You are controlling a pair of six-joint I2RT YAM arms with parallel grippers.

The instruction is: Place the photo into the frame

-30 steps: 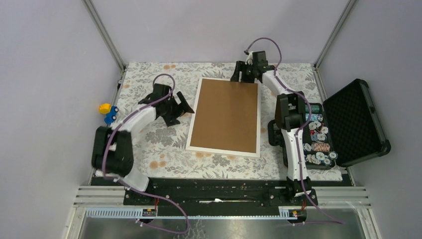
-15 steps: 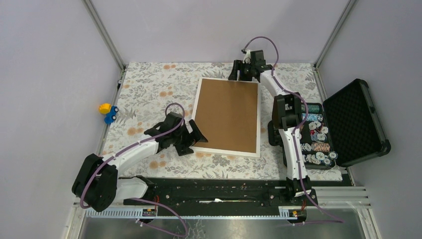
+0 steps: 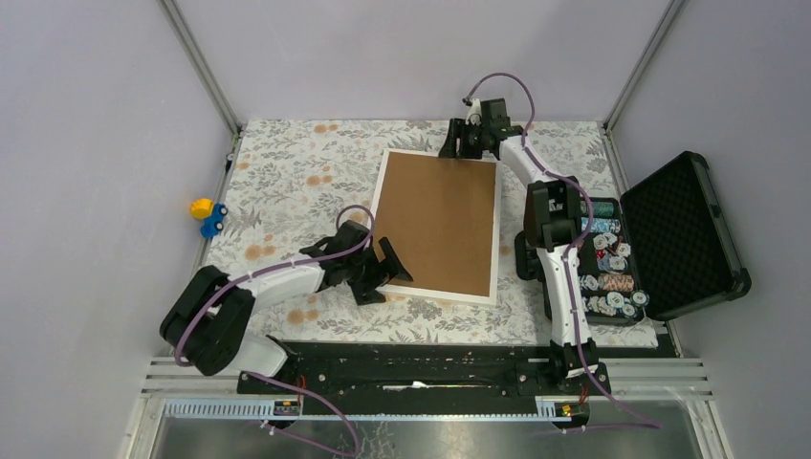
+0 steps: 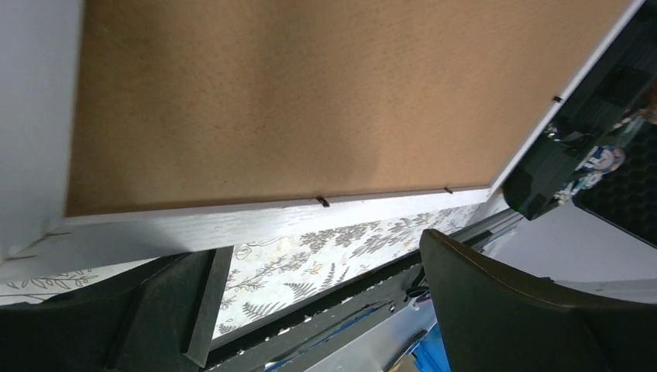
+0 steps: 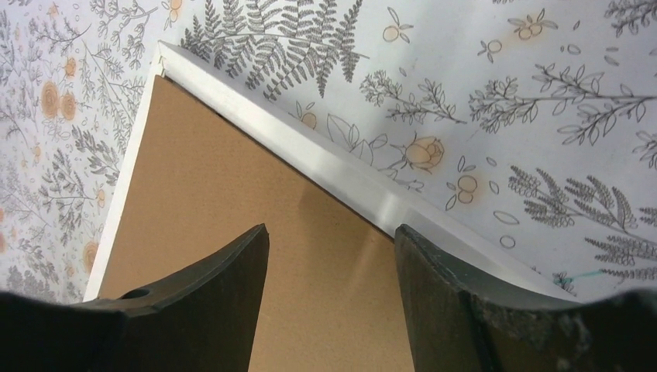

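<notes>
The frame (image 3: 497,225) lies flat mid-table, its thin white edge around a brown backing board (image 3: 440,225). The photo is hidden. My left gripper (image 3: 383,277) hovers low at the frame's near-left corner, open, nothing between its fingers. In the left wrist view the white frame edge (image 4: 232,229) and the board (image 4: 310,101) run just beyond the left gripper (image 4: 318,256). My right gripper (image 3: 459,150) is at the frame's far edge, open. In the right wrist view the right gripper (image 5: 331,232) stands over the board (image 5: 209,194), beside the far frame edge (image 5: 310,147).
An open black case (image 3: 684,229) with poker chips (image 3: 612,268) sits at the table's right edge, beside the right arm. A small yellow and blue toy (image 3: 207,216) lies at the left edge. The floral cloth (image 3: 287,172) covers the table; walls close in the back and sides.
My left arm has swung from the frame's left side down to its near-left corner. The right gripper has stayed at the far edge, its jaws a little narrower.
</notes>
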